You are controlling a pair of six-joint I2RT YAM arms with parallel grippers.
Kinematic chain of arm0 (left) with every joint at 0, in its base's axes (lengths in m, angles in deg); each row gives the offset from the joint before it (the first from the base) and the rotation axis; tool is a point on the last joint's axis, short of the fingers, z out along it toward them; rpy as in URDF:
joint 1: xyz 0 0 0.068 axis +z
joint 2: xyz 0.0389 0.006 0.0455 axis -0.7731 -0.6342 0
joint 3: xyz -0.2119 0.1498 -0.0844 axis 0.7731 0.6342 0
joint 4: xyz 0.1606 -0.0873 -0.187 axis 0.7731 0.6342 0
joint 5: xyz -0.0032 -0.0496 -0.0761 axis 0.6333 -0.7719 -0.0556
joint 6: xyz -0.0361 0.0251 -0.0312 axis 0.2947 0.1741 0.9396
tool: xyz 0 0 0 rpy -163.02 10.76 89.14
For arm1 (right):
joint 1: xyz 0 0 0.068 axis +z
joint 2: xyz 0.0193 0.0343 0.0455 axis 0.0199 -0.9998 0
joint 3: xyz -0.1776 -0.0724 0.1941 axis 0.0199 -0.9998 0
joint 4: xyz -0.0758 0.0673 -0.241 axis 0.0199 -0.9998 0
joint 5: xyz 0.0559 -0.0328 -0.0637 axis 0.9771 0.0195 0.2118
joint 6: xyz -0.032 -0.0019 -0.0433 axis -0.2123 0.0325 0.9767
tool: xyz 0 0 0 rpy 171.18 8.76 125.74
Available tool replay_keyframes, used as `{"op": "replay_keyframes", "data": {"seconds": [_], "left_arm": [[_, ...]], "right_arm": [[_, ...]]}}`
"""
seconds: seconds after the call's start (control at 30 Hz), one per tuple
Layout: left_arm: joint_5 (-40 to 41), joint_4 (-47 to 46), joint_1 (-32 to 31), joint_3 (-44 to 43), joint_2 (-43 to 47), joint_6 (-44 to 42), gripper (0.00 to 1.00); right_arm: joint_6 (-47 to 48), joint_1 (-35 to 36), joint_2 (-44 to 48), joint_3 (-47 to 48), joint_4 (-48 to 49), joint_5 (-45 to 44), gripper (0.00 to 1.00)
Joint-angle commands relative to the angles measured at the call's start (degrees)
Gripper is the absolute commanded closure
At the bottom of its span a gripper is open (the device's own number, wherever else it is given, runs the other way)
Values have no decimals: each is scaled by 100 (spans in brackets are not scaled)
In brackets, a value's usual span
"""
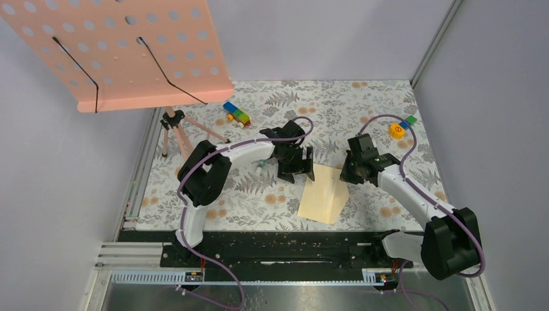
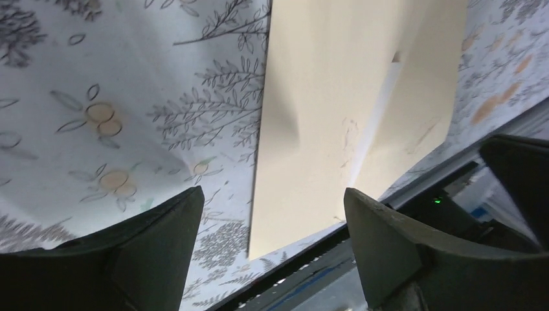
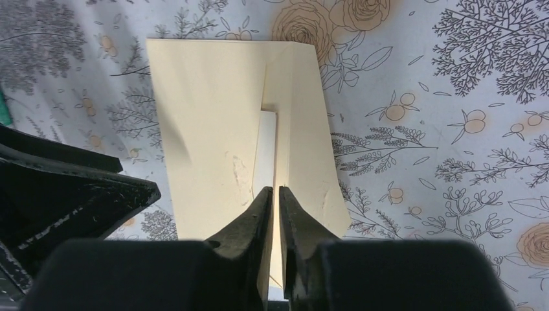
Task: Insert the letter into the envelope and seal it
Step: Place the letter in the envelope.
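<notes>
One envelope to work with, the letter point(image 1: 322, 197) inside it: it lies flat on the table point(image 1: 213, 194) just past the base rail point(image 1: 278, 249), between the two arms. Its right-hand part is the flap, which lies open. A paler strip shows along the flap's fold in the right wrist view; it is the letter. The tan envelope shows in every view.

At the envelope's far end the right claw point(image 3: 273, 191) hovers well above the fold line. Its fingers are narrow, with only a slit between them. Paper shows in the slit, but it is not pinched. The left claw point(image 2: 272, 259) is wide, holds nothing, and hovers by the envelope's far left corner.

Farther back are toy blocks point(image 1: 237, 114), a yellow piece point(image 1: 397, 130) and a small tripod point(image 1: 173, 133), all well apart from the envelope.

My read: the letter is already in the envelope, and sealing comes next. The next move is for the left claw to go to the small green-and-white thing on the left, with the flap still open.
</notes>
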Motion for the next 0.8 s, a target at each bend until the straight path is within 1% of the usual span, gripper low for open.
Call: {"op": "replay_keyframes", "data": {"seconds": [0.0, 0.1, 0.13, 0.2, 0.33, 0.43, 0.6, 0.77], "left_arm": [[974, 503, -264, 61, 643, -819, 18], [1902, 797, -343, 208, 748, -1342, 17], [2434, 868, -338, 280, 810, -1479, 16], [3088, 874, -326, 418, 943, -1675, 14], [3707, 825, -173, 460, 1067, -1899, 11], [3847, 925, 49, 254, 959, -1933, 9], [3763, 988, 401, -38, 612, -1976, 11], [3619, 1048, 639, -298, 184, -2000, 17]], "right_arm": [[-224, 48, 427, -91, -68, -40, 81], [-254, 49, 556, -160, -13, -40, 76], [-254, 49, 571, -174, -18, -40, 75], [-252, 49, 579, -209, -11, -28, 74], [-283, 55, 525, -294, 56, 101, 74], [-289, 49, 491, -299, 84, 173, 75], [-276, 49, 497, -290, 88, 203, 74], [-270, 50, 487, -317, 91, 218, 74]]}}
